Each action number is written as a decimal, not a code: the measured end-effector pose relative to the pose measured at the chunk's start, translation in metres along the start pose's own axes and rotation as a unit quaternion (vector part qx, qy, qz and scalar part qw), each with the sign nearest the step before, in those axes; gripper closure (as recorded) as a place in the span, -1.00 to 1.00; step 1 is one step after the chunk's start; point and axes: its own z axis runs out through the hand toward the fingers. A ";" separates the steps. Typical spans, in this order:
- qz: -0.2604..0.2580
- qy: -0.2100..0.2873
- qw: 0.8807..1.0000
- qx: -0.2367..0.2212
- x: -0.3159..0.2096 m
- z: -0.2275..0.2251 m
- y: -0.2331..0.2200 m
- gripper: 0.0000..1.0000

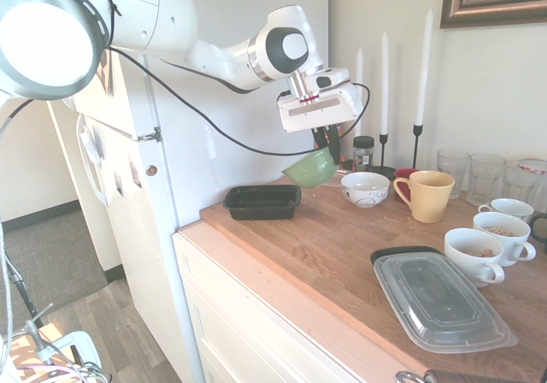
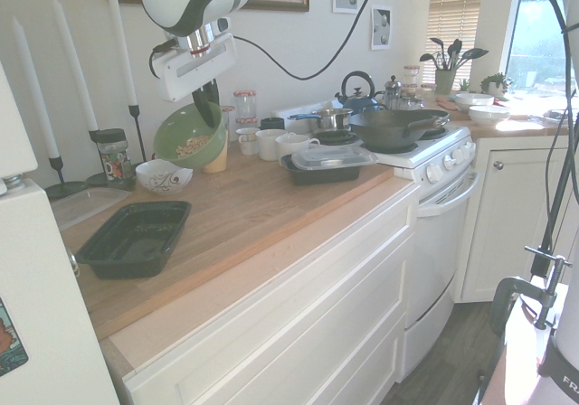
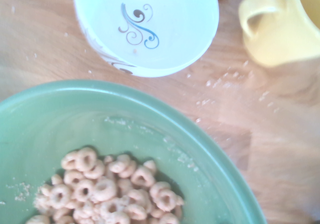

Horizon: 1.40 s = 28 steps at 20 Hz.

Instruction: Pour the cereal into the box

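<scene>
Standing between the lifted green bowl (image 2: pixel 188 136) and the black box (image 2: pixel 134 236) is open wooden counter (image 2: pixel 262 206); a white patterned bowl (image 2: pixel 164 176) and a yellow mug (image 1: pixel 425 195) sit just beside the bowl's spot. The gripper (image 2: pixel 208 107) is clenched on the green bowl's rim, holding it tilted above the counter. The cereal (image 3: pixel 107 189), one small heap of tan rings, lies inside that bowl. The box rests empty near the counter's end. Three white candles (image 1: pixel 385 71) stand behind; three white cups (image 1: pixel 500 229) sit beside one lidded container (image 1: pixel 440 302).
</scene>
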 end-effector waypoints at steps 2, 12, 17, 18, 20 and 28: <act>-0.021 0.035 0.999 -0.018 -0.018 -0.003 -0.015 1.00; -0.127 0.185 0.973 -0.056 -0.096 0.013 -0.066 1.00; -0.156 0.211 0.964 -0.052 -0.112 0.003 -0.082 1.00; -0.160 0.215 0.962 -0.052 -0.114 0.001 -0.085 1.00; -0.169 0.227 0.958 -0.053 -0.116 0.000 -0.091 1.00; -0.208 0.289 0.932 -0.068 -0.130 0.008 -0.102 1.00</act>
